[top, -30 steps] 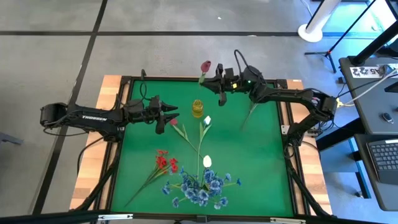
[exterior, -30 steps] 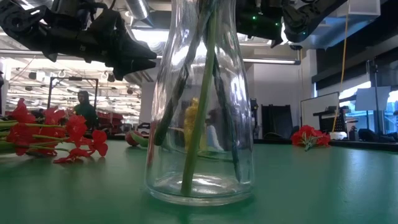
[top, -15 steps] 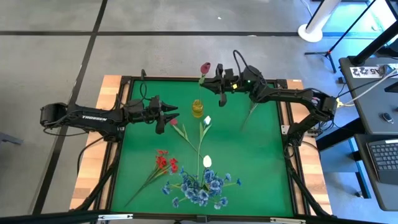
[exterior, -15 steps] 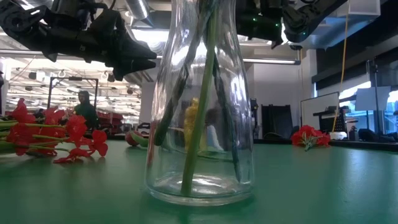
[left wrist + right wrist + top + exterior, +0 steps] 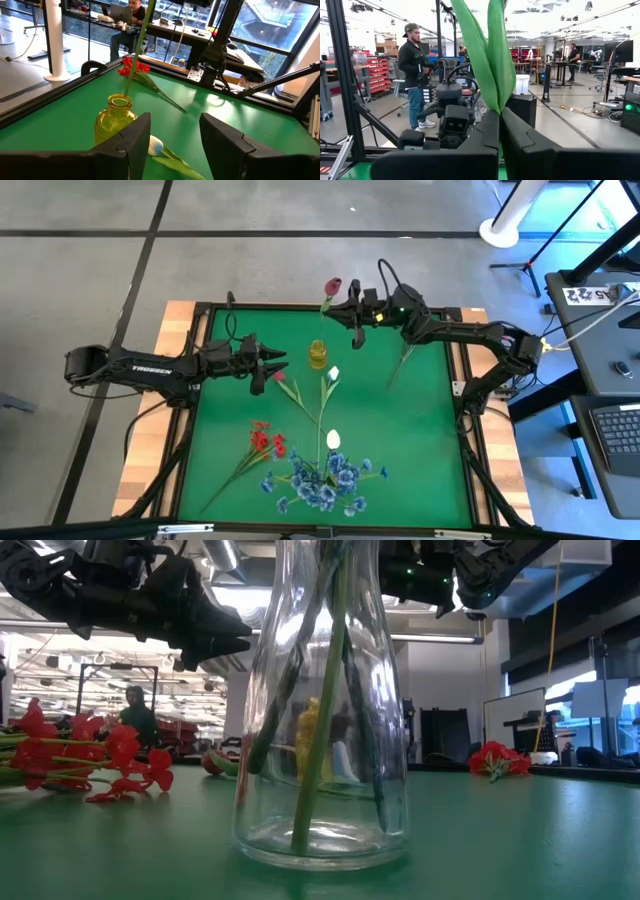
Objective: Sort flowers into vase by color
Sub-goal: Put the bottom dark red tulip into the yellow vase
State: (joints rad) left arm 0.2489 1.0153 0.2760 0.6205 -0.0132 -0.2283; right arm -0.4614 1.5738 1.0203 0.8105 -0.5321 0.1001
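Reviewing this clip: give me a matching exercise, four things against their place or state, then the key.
Things:
1. yellow vase
2. pink rosebud
3. blue flowers
4. left gripper

Places or states:
A. standing in a clear glass vase at the mat's near edge
B. jaws open, empty, beside the yellow vase
C. standing upright mid-mat
D. held up by the right gripper

Pairs: 1-C, 2-D, 3-A, 4-B

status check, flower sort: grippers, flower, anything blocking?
Right gripper shut on pink rosebud, held above yellow vase. Left gripper open, empty, beside the vase. Nothing blocking the vase mouth.
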